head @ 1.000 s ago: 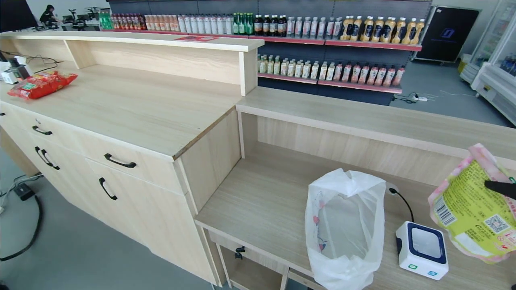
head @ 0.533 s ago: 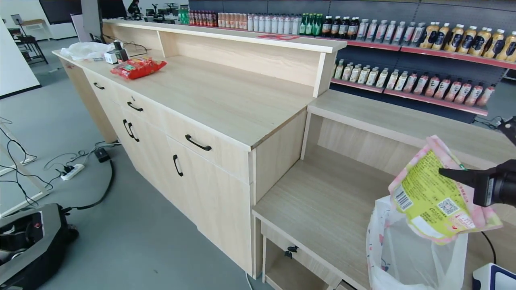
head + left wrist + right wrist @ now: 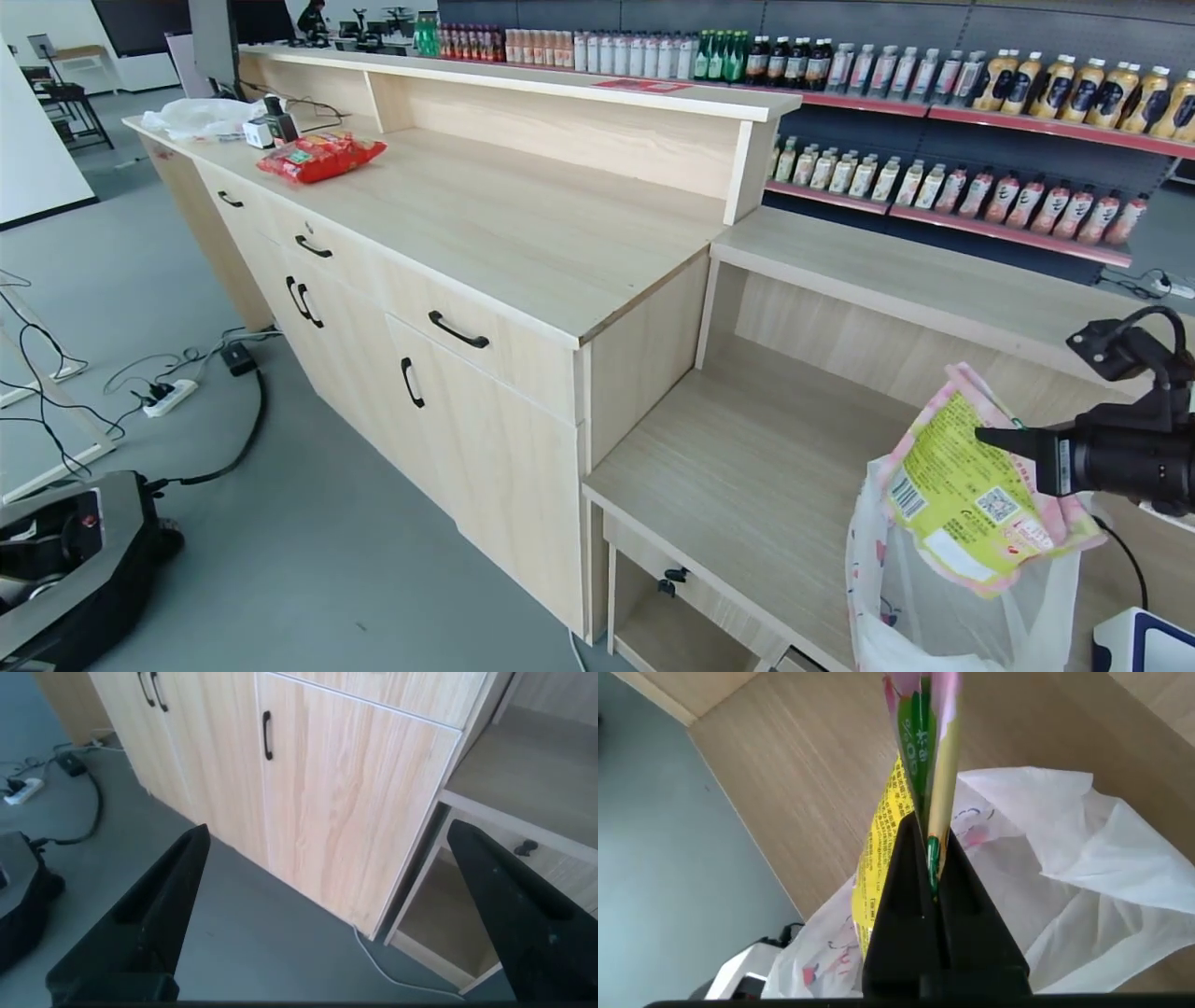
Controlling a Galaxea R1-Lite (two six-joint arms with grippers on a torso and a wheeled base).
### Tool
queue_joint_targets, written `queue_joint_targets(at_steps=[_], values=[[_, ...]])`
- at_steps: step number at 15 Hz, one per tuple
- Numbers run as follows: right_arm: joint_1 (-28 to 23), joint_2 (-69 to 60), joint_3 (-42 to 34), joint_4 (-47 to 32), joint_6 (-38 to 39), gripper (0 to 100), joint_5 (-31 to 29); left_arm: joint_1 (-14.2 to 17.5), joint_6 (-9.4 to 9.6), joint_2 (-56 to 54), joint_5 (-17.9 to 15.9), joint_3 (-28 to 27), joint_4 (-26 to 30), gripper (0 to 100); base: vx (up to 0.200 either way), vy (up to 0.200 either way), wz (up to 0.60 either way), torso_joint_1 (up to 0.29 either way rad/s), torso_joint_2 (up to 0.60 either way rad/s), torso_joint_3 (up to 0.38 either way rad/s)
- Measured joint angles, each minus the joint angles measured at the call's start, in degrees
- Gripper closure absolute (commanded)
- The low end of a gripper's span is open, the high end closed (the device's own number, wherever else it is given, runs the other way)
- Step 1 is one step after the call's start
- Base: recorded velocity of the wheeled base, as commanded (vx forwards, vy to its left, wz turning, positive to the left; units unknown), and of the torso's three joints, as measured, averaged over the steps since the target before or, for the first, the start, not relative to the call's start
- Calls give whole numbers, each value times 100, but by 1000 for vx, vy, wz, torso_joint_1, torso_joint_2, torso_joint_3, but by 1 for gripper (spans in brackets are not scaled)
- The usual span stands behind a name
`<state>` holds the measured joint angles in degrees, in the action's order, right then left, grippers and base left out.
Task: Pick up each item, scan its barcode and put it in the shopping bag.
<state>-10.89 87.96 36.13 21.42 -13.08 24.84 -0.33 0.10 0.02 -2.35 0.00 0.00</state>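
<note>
Snack pouch [image 3: 971,495], pink edge with a yellow-green back panel, hangs tilted in the air directly above the open mouth of the shopping bag [image 3: 934,607], its lower corner at the rim and not yet inside. The barcode faces the head camera; the scanner [image 3: 1141,649] sits at the near right corner of the lower counter [image 3: 747,476]. The right gripper [image 3: 990,434] holds the pouch by its upper right edge, jaws pinched flat on the seam; in the wrist view the 2 fingers [image 3: 910,887] clamp the pouch [image 3: 910,784] edge-on over the white bag [image 3: 1083,859]. The left gripper [image 3: 327,829] hangs low over the floor before the cupboard doors, jaws spread wide, holding nothing. Judgement: item 1 is at the drop stage; whether it was scanned cannot be told. Release is left to do. At least 1 more item, a red packet [image 3: 319,156], waits on the far left of the upper counter, well apart from the bag.
</note>
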Motion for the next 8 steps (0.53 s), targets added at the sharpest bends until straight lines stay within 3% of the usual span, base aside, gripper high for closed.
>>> queue_joint_targets(at_steps=[8], values=[[-162, 885, -140, 291, -9, 100, -367, 0, -2, 0, 0, 0, 0, 0, 0, 0, 0, 0, 0, 0]])
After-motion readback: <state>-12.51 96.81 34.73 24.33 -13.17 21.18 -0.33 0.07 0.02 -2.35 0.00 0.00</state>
